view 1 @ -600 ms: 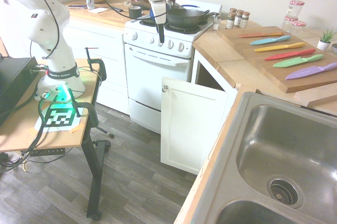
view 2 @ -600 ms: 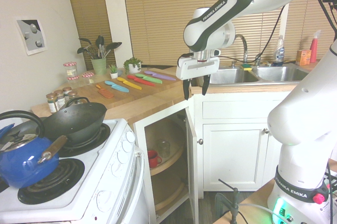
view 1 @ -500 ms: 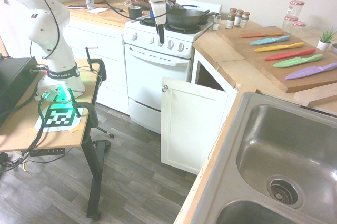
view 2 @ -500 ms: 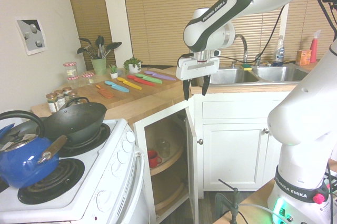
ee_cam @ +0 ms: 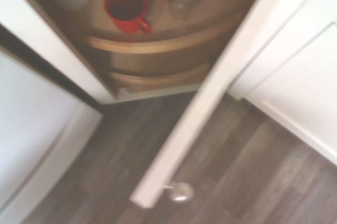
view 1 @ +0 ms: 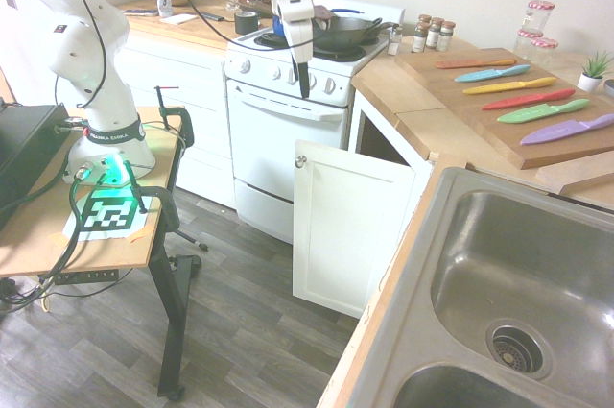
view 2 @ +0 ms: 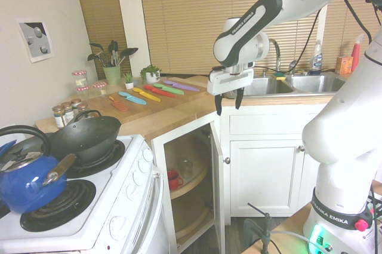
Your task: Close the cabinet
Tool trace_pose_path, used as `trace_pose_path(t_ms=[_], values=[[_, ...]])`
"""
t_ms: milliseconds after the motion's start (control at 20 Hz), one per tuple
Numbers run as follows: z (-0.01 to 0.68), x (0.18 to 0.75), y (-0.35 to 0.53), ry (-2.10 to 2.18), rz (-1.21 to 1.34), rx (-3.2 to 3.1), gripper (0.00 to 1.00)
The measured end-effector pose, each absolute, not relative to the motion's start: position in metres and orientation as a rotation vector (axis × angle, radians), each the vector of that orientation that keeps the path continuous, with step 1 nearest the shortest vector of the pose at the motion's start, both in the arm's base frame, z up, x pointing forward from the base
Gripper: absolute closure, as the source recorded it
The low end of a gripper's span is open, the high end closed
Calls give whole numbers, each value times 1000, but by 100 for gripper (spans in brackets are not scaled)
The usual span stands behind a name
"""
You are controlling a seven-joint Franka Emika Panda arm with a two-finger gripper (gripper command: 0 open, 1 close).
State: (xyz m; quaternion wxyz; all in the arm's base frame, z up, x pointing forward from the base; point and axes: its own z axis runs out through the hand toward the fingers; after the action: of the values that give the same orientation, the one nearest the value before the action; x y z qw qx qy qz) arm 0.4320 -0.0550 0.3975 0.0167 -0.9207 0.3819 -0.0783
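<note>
So the end effector (view 2: pixel 228 101) has slid sideways over the last half second, off toward the sink side, and now hangs above the top edge of the cabinet (view 1: pixel 347 226) door. Its fingers are spread apart and holding nothing. The door stands wide open beside the oven (view 1: pixel 278 134), a red mug (ee_cam: pixel 127 6) visible on the shelf inside. I'd guess it's lining up for a push, no contact yet.

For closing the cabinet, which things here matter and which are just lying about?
Job:
cabinet door, standing open
knob
gripper, fingers open, above the door

Lying about:
red mug inside
wok
blue kettle
coloured knives
sink
</note>
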Motion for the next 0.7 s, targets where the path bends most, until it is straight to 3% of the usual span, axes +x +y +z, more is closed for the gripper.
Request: trace_pose_path(t_ms=[700], values=[[278,463,-105,967,-199,-3074,0]])
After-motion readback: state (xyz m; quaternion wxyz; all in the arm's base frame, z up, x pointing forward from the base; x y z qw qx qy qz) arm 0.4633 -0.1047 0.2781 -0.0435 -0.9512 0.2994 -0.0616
